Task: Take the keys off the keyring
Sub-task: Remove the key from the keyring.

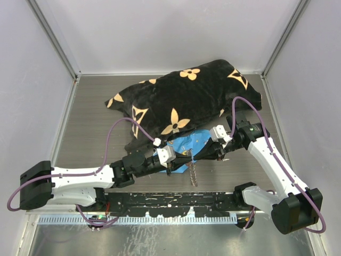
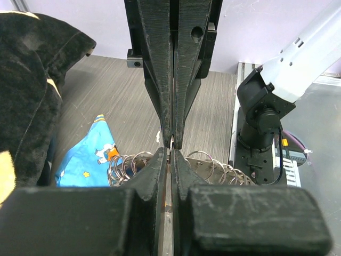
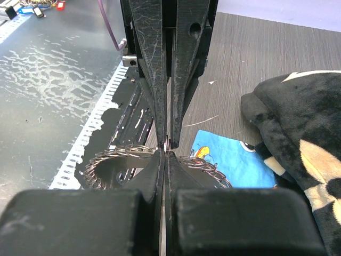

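Two robot arms work here, the left arm (image 1: 80, 178) and the right arm (image 1: 274, 160), giving two grippers: the left gripper (image 2: 171, 146) and the right gripper (image 3: 167, 145). There is one keyring (image 2: 205, 160), its wire loops too overlapped to count, one blue patterned cloth (image 1: 186, 144) and one black plush blanket (image 1: 181, 101).

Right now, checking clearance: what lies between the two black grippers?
Top view: the silvery chain-like metal keyring, between left gripper and right gripper.
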`<state>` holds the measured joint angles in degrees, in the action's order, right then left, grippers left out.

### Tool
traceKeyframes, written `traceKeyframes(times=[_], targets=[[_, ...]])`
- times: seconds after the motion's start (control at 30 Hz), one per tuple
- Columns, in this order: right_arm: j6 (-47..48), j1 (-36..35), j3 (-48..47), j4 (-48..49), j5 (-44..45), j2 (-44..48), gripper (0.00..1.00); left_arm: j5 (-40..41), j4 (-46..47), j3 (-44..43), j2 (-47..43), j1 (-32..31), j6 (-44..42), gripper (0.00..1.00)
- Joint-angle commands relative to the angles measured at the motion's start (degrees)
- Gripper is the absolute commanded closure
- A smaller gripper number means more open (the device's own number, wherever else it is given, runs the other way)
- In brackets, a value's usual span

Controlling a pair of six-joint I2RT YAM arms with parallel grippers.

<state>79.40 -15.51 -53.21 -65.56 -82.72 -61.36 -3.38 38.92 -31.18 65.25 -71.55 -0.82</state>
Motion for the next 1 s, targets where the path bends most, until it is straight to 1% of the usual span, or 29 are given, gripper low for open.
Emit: traceKeyframes(times=[0.0, 0.07, 0.17, 0.23, 0.33, 0.5, 0.67, 0.73, 0.8, 0.97], targets=[[0.7, 0.18, -0.41, 0.52, -4.4, 1.17, 0.99, -1.38, 1.49, -2.61, -0.2, 0.33, 0.28, 0.97], [0.68, 0.16, -0.44, 0.51, -4.34, 1.17, 0.99, -1.71, 1.3, -2.85, -0.14, 0.33, 0.37, 1.0], [0.72, 0.21, -0.36, 0.48, -4.08, 1.2, 0.98, -1.81, 0.93, -2.83, -0.36, 0.4, 0.82, 1.0], [0.74, 0.21, -0.57, 0.22, -3.46, 1.18, 0.93, -1.6, -0.68, -3.36, -0.66, 0.8, 1.66, 1.0], [0.6, 0.17, -1.05, -0.12, -1.98, 1.29, 0.85, -0.96, -5.49, -4.95, -1.42, 1.09, 2.37, 1.0], [-2.1, 0.13, -3.14, -0.1, 1.27, 1.46, 0.73, 0.77, -15.66, -8.51, -2.97, 1.7, 3.62, 1.0], [-5.52, 0.2, -6.31, 0.06, 5.58, 1.43, 0.56, 1.26, -27.21, -12.86, -4.42, 2.48, 3.98, 1.0], [-6.68, 0.19, -6.79, 0.53, 6.56, 1.39, 0.51, 1.27, -32.53, -15.5, -4.56, 2.84, 3.92, 1.0], [-9.07, 0.16, -6.9, 1.94, 7.27, 1.47, 0.49, 1.12, -37.74, -18.51, -3.97, 3.18, 3.66, 1.0], [-15.0, 0.05, -6.89, 6.55, 8.49, 1.43, 0.49, -0.89, -48.37, -25.93, -0.84, 4.07, 4.1, 1.0]])
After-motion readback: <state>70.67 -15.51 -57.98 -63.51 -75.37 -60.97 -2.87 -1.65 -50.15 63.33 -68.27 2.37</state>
